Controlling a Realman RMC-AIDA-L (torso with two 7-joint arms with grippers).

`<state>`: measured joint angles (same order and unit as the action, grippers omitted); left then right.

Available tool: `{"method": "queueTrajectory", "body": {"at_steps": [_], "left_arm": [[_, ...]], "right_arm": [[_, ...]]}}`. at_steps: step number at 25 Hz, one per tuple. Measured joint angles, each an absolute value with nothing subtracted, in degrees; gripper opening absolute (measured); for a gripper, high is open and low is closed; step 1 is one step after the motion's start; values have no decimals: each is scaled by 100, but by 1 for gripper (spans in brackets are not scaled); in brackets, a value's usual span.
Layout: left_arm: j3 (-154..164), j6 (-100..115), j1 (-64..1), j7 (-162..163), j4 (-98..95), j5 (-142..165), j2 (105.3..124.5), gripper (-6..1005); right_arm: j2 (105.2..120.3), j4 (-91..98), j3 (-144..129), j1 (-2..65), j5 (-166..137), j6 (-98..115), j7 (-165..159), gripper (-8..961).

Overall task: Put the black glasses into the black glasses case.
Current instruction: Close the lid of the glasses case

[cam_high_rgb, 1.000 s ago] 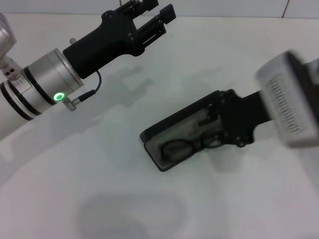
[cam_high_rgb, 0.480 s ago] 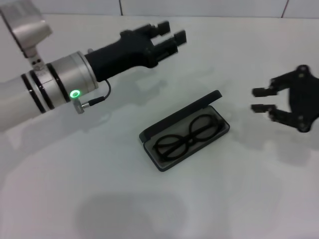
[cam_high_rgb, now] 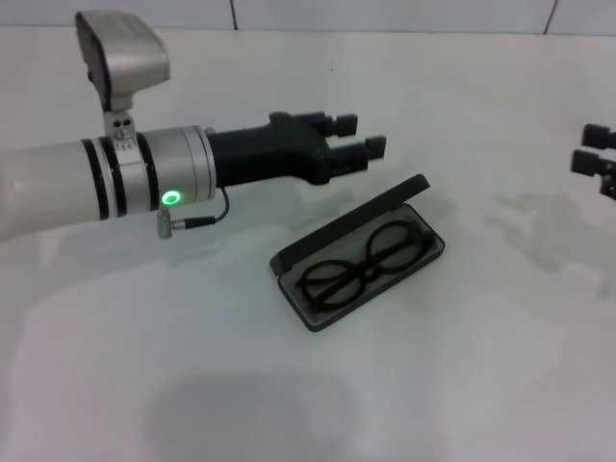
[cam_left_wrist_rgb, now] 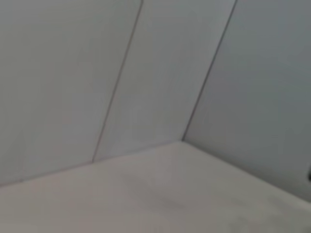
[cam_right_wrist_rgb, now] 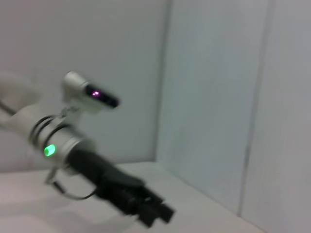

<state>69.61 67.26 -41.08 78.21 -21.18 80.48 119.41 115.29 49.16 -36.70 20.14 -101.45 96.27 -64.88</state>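
Note:
The black glasses case [cam_high_rgb: 318, 248] lies open in the middle of the white table, its lid raised toward the back. The black glasses [cam_high_rgb: 364, 260] lie inside it on the grey lining. My left gripper [cam_high_rgb: 364, 146] is open and empty, hovering just behind and left of the case's lid. It also shows in the right wrist view [cam_right_wrist_rgb: 155, 213]. My right gripper [cam_high_rgb: 589, 149] is open and empty at the far right edge of the head view, well away from the case.
The white table [cam_high_rgb: 289, 385] ends at a tiled wall [cam_high_rgb: 385, 14] at the back. The left wrist view shows only wall tiles [cam_left_wrist_rgb: 146, 73] and bare table. My left arm's silver forearm [cam_high_rgb: 96, 183] reaches in from the left.
My right gripper has let go of the glasses in the case and pulled away to the far right. My left gripper has moved down and right toward the case's lid.

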Motion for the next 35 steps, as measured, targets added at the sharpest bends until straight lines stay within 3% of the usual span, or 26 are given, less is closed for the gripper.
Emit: {"method": "queueTrajectory", "body": {"at_steps": [5, 16, 35], "left_arm": [[6961, 6644, -4072, 7939, -2132, 8318, 11952, 565], [7133, 6342, -4025, 8057, -2102, 8790, 11987, 565], [8272, 6687, -3340, 6679, -2608, 7361, 12009, 546]], "right_arm": [[11525, 4604, -3293, 1936, -10141, 9628, -6526, 336], [11542, 4586, -3356, 1872, -10162, 9760, -6499, 551], [11542, 4489, -3450, 1906, -10186, 10020, -6481, 553]]}}
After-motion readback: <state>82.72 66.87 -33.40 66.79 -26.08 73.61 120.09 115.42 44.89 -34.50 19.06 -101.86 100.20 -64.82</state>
